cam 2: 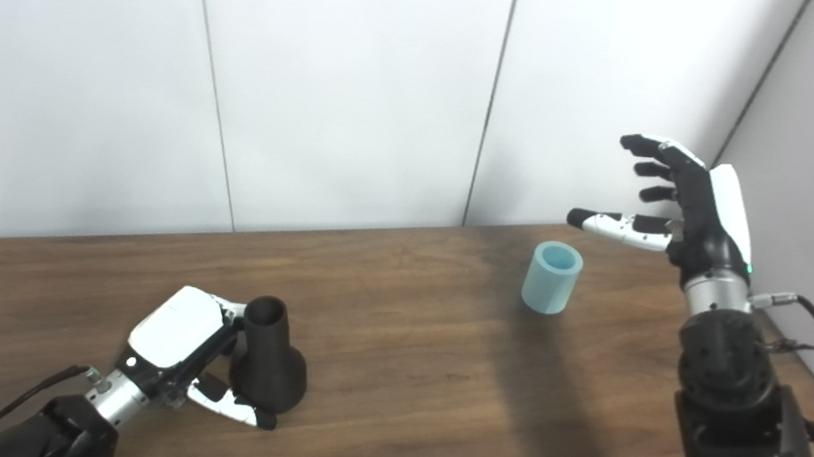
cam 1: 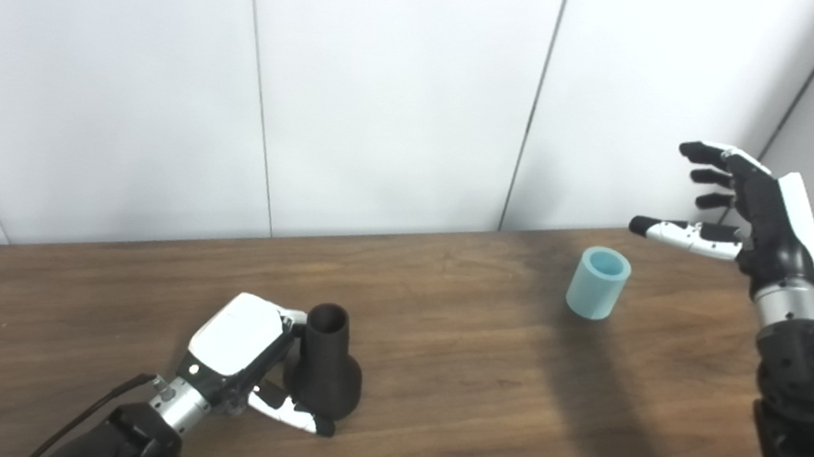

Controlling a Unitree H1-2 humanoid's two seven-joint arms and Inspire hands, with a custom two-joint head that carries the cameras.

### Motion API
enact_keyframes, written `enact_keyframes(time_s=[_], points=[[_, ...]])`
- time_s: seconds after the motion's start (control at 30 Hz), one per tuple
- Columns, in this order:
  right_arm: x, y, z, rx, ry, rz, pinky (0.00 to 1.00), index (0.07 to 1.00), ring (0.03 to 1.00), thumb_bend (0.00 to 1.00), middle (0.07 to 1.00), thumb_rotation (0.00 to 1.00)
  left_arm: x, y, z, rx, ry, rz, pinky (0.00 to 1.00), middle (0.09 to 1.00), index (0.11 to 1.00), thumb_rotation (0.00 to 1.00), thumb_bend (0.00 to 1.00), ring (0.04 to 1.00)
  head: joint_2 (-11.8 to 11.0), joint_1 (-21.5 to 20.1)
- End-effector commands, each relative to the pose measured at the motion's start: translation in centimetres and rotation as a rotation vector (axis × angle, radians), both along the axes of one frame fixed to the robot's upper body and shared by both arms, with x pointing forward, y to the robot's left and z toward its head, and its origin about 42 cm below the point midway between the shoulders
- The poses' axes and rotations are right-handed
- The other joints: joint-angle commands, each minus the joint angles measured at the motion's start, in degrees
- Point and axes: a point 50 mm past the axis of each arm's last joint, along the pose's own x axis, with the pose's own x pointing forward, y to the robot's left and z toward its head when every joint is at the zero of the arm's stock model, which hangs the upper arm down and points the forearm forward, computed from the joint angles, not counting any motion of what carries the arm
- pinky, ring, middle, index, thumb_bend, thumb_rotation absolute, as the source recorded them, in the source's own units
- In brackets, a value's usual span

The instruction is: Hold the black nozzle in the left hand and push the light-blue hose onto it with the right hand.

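Left hand (cam 1: 240, 352) wrapped round black nozzle (cam 1: 325, 366), upright on table (cam 1: 468, 422) | right hand (cam 1: 754, 213) spread wide, empty, above light-blue hose (cam 1: 597, 283) (standing apart) | tip: come down slowly, grab its sides, don't knock it.

Black nozzle (cam 1: 325, 362), light-blue hose (cam 1: 598, 282), brown wood-grain table (cam 1: 434, 387)

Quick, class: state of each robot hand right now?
Left hand: wrapped around the black nozzle, which stands on the table.
Right hand: open, empty, raised above the light-blue hose.
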Motion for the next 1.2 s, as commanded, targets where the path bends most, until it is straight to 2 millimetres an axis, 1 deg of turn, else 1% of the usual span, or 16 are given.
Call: enact_keyframes(time_s=[0.0, 0.1, 0.13, 0.23, 0.27, 0.33, 0.4, 0.5, 0.57, 0.7, 0.77, 0.83, 0.97, 1.0, 1.07, 1.17], points=[[0.5, -1.2, 1.7, -0.002, -0.053, 0.053, 0.76, 0.815, 0.828, 0.75, 0.855, 0.20, -5.2, 3.0, -7.5, 0.151, 0.197, 0.004, 0.31, 0.475, 0.483, 0.00, 0.53, 0.397, 0.03, -0.07], [1.0, -2.4, 0.6, 0.055, -0.029, 0.088, 0.79, 0.849, 0.857, 0.77, 0.881, 0.23, -5.2, 3.1, -7.6, 0.154, 0.200, 0.005, 0.31, 0.475, 0.483, 0.00, 0.53, 0.401, 0.24, 0.25], [1.3, -2.7, -0.1, 0.076, -0.011, 0.094, 0.80, 0.854, 0.862, 0.78, 0.884, 0.23, -5.3, 3.1, -7.6, 0.151, 0.204, 0.006, 0.31, 0.475, 0.483, 0.00, 0.53, 0.403, 0.28, 0.36], [2.0, -3.2, -1.8, 0.090, 0.056, 0.093, 0.78, 0.896, 0.853, 0.78, 0.885, 0.23, -5.6, 3.1, -7.8, 0.150, 0.215, 0.004, 0.33, 0.476, 0.483, 0.00, 0.53, 0.419, 0.11, 0.58], [2.2, -3.4, -2.4, 0.083, 0.084, 0.088, 0.78, 0.904, 0.848, 0.78, 0.886, 0.23, -5.7, 3.0, -7.8, 0.151, 0.216, 0.000, 0.33, 0.435, 0.490, 0.00, 0.52, 0.420, 0.11, 0.58], [2.6, -3.7, -3.7, 0.094, 0.124, 0.085, 0.78, 0.911, 0.848, 0.78, 0.891, 0.21, -5.8, 3.0, -7.9, 0.150, 0.214, -0.003, 0.31, 0.467, 0.485, 0.00, 0.53, 0.417, 0.06, 1.20], [2.9, -3.8, -4.5, 0.127, 0.143, 0.092, 0.82, 0.936, 0.879, 0.79, 0.921, 0.19, -5.9, 2.9, -7.9, 0.148, 0.211, -0.004, 0.31, 0.474, 0.484, 0.00, 0.53, 0.411, 0.23, 1.51], [3.3, -3.7, -5.8, 0.189, 0.165, 0.126, 0.83, 0.957, 0.894, 0.79, 0.945, 0.16, -6.1, 3.0, -7.8, 0.148, 0.199, -0.011, 0.30, 0.475, 0.483, 0.00, 0.53, 0.406, 0.97, 1.87], [3.8, -3.6, -6.8, 0.206, 0.174, 0.142, 0.81, 0.961, 0.873, 0.81, 0.941, 0.17, -6.1, 3.0, -7.8, 0.145, 0.202, -0.010, 0.31, 0.476, 0.483, 0.00, 0.53, 0.409, 0.97, 1.87], [4.5, -3.4, -8.6, 0.211, 0.189, 0.155, 0.83, 0.962, 0.885, 0.82, 0.937, 0.19, -6.2, 3.0, -7.8, 0.150, 0.207, -0.012, 0.31, 0.476, 0.484, 0.00, 0.53, 0.406, 1.20, 2.14], [4.7, -3.1, -9.1, 0.189, 0.204, 0.149, 0.84, 0.953, 0.890, 0.83, 0.920, 0.23, -6.2, 3.0, -7.9, 0.154, 0.212, -0.013, 0.31, 0.476, 0.483, 0.00, 0.53, 0.406, 1.41, 2.43], [4.8, -2.8, -9.4, 0.181, 0.203, 0.153, 0.83, 0.946, 0.889, 0.83, 0.913, 0.23, -6.3, 3.0, -7.9, 0.157, 0.217, -0.013, 0.31, 0.475, 0.483, 0.00, 0.53, 0.406, 1.56, 2.56], [5.1, -2.4, -10.2, 0.183, 0.190, 0.167, 0.78, 0.914, 0.848, 0.86, 0.881, 0.25, -6.4, 3.1, -8.0, 0.150, 0.220, -0.011, 0.30, 0.475, 0.483, 0.00, 0.53, 0.404, 1.65, 2.56], [5.2, -2.3, -10.4, 0.184, 0.188, 0.170, 0.77, 0.908, 0.837, 0.87, 0.874, 0.25, -6.4, 3.1, -8.0, 0.152, 0.218, -0.012, 0.30, 0.434, 0.491, 0.00, 0.52, 0.405, 1.72, 2.58], [5.4, -2.0, -10.6, 0.190, 0.185, 0.177, 0.74, 0.897, 0.810, 0.88, 0.859, 0.24, -6.4, 3.2, -8.0, 0.155, 0.215, -0.013, 0.29, 0.467, 0.485, 0.00, 0.53, 0.402, 1.72, 2.58], [5.5, -1.6, -10.8, 0.199, 0.184, 0.186, 0.73, 0.891, 0.798, 0.88, 0.852, 0.22, -6.4, 3.2, -8.1, 0.152, 0.220, -0.010, 0.29, 0.474, 0.483, 0.00, 0.53, 0.399, 1.92, 2.88]])
